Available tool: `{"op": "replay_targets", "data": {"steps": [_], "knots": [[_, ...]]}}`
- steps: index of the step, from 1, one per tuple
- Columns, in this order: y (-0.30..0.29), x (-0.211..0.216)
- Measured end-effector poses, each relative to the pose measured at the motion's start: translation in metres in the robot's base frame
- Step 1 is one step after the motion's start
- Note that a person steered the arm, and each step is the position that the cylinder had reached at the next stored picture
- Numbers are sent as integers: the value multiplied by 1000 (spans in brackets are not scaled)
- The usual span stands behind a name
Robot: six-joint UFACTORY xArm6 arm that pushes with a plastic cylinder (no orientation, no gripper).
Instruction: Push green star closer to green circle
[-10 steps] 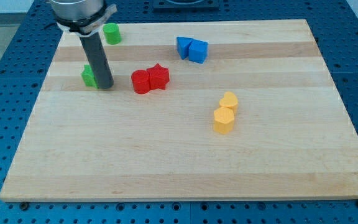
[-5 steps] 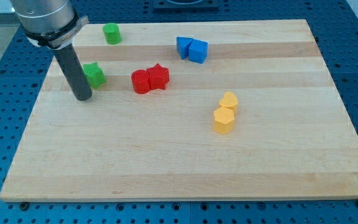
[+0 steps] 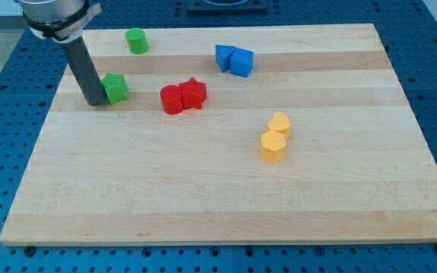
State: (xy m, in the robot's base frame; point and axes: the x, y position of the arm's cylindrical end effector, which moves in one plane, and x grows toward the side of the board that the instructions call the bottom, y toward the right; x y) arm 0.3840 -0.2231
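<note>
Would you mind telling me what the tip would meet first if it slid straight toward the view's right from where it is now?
My tip sits right beside the green star, at its left, so it would probably meet the star first.

Green star upright, view's left; green circle well above.

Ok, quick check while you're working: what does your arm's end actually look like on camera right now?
A straight, dark grey rod, round in section, hangs from a wider grey collar with a lighter metal ring at the view's top left. My tip is plain and blunt, with no pincer, cables or markings visible. It sits just to the view's left of the green star.
</note>
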Motion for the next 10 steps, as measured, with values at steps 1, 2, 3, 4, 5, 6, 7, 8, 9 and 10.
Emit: {"op": "replay_targets", "data": {"steps": [1, 2, 3, 4, 5, 6, 7, 8, 9, 10], "knots": [[0, -6], [7, -12], [29, -12], [68, 5], [84, 17], [84, 16], [84, 5], [84, 4], [84, 1], [84, -3]]}}
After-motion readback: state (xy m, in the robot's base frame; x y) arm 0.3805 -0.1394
